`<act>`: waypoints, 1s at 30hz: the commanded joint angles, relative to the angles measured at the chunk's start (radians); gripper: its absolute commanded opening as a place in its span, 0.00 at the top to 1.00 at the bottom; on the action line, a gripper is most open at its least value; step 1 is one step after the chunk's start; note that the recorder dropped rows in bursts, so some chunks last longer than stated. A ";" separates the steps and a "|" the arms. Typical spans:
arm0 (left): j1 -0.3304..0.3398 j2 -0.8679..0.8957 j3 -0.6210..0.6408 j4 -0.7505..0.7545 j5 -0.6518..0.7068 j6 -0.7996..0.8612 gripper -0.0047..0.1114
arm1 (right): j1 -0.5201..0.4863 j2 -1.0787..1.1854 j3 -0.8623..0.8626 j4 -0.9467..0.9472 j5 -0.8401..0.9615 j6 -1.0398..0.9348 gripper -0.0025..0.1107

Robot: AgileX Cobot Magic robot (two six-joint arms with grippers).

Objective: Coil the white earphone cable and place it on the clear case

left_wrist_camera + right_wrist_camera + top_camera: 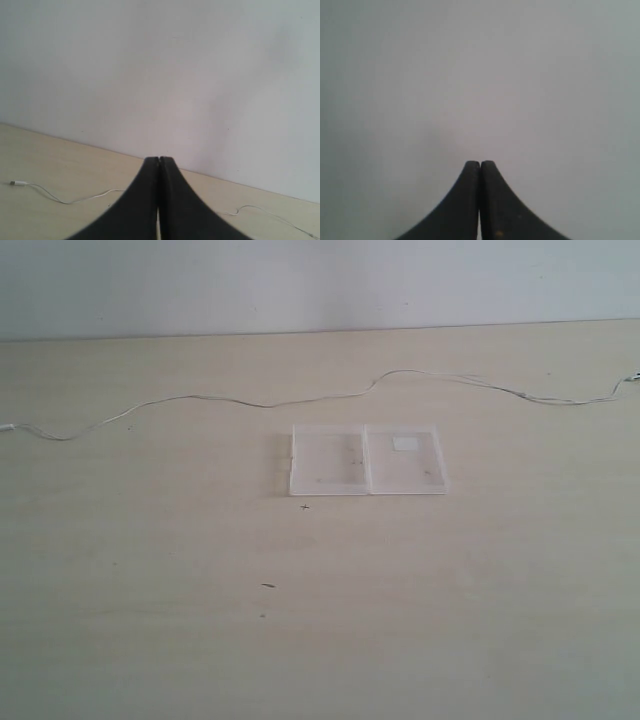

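Left gripper (pixel 159 161) first: it points out level over the table toward the wall, two smooth black curved fingers pressed flat together with nothing between them. Right gripper (pixel 480 164) looks the same, matte black fingers closed tight on nothing, facing bare wall. Neither arm shows in the exterior view. Out on the pale, faintly grained wooden table (pixel 320 660) there's a small dark fleck (pixel 268 586) near the front. Mid-table, the clear case (pixel 330 462) lies opened flat, two glossy transparent squares side by side, a small white label (pixel 405 443) on the right half. Just behind it, apart from the case, the white earphone cable (pixel 300 400) runs uncoiled, a thin wavy line with its plug at the left, splitting into two strands toward the right. Beyond that, plain pale wall (pixel 300 280).
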 commanded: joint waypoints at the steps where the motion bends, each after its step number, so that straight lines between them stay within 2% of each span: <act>1: 0.002 -0.004 -0.002 0.000 -0.004 -0.008 0.96 | 0.003 0.187 -0.213 -0.094 0.296 -0.118 0.98; 11: 0.002 -0.004 -0.002 0.000 -0.004 -0.008 0.96 | 0.003 0.518 -0.602 -0.201 0.733 -0.407 0.98; 18: 0.002 -0.004 -0.002 0.000 -0.004 -0.008 0.96 | 0.003 0.761 -0.819 -0.072 1.074 -0.794 0.98; 21: 0.002 -0.004 -0.002 0.000 -0.004 -0.008 0.96 | 0.003 0.868 -0.882 0.047 1.221 -0.981 0.98; 25: 0.002 -0.004 -0.002 0.000 -0.004 -0.008 0.96 | 0.003 0.992 -0.934 0.223 1.281 -1.128 0.98; 30: 0.002 -0.004 -0.002 0.000 -0.004 -0.008 0.96 | 0.025 1.124 -0.983 0.251 1.281 -1.187 0.98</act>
